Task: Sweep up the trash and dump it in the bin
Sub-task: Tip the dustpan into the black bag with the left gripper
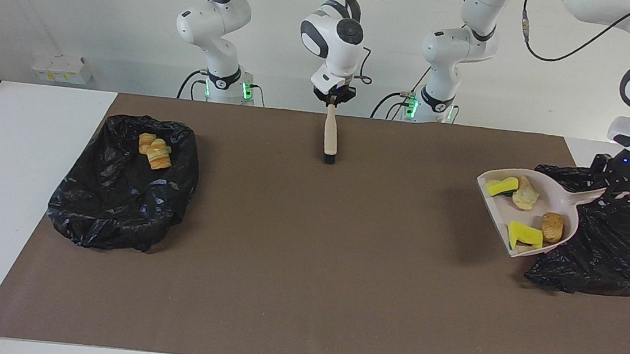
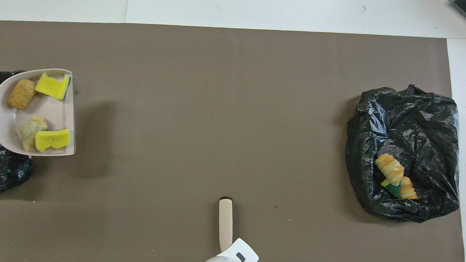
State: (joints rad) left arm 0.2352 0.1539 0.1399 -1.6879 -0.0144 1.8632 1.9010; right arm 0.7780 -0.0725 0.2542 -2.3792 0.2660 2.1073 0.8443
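Overall brown mat (image 1: 307, 257) on white table (image 1: 15, 171), white wall.

I am seeing open brown mat (image 1: 308, 246) across the middle. My right gripper (image 1: 333, 99) is holding the brush (image 1: 330, 138) nearly flat near the robots, blocking there. Black bags (image 1: 123, 187) (image 1: 602, 251) are crowding both ends, my dustpan (image 1: 531, 212) overhanging one.
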